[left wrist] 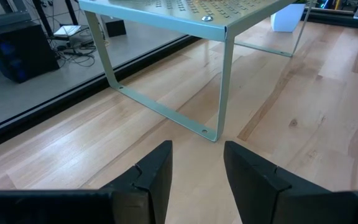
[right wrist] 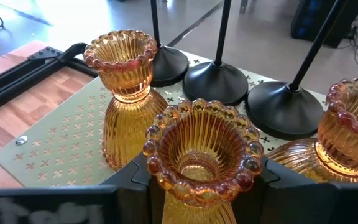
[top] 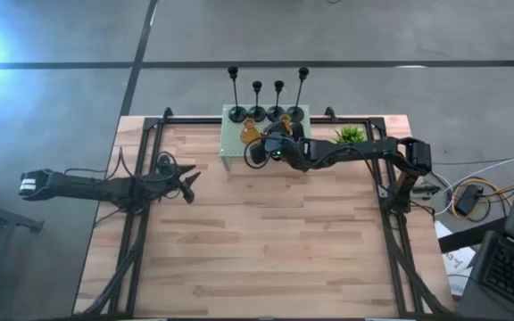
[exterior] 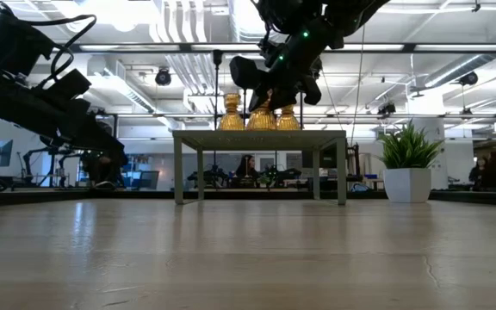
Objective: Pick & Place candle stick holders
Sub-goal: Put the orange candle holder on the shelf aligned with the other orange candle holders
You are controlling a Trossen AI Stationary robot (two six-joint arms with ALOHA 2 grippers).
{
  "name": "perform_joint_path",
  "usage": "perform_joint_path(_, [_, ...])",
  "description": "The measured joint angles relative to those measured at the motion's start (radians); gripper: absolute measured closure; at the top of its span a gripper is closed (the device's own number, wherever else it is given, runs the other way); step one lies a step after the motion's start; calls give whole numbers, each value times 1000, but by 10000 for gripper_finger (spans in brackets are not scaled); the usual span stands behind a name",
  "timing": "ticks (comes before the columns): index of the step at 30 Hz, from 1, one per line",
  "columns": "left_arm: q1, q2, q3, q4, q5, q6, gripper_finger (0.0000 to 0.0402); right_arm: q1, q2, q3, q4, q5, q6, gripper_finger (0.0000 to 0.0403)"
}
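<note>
Closest, an amber glass holder (right wrist: 202,155) sat clamped between the right gripper (right wrist: 201,186) fingers on the pale green shelf (right wrist: 55,149), two more beside it and black holders (right wrist: 216,78) behind. Lifting carelessly risked knocking neighbours. Contact stayed hidden. The left gripper (left wrist: 197,180) waited open, empty, well apart.

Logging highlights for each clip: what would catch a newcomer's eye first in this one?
The ribbed amber glass candle holder sitting between the right tool's fingers, above the pale green perforated metal shelf at the table's far edge. Two more amber glass holders flank it there, in front of a row of black metal holders with thin stems. The left tool hangs open over the bare wood on the table's left side.
</note>
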Motion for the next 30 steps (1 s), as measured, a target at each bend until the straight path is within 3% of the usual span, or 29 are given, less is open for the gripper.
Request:
perform_joint_path(5, [0,0,0,0,0,0,252,0,0,-1,0,0,-3,283])
perform_joint_path(11, [0,0,0,0,0,0,252,0,2,-2,-5,0,-3,201])
perform_joint_path(15, [0,0,0,0,0,0,252,0,2,-2,-5,0,-5,169])
perform_joint_path(30, [0,0,0,0,0,0,252,1,2,-2,-1,0,-8,130])
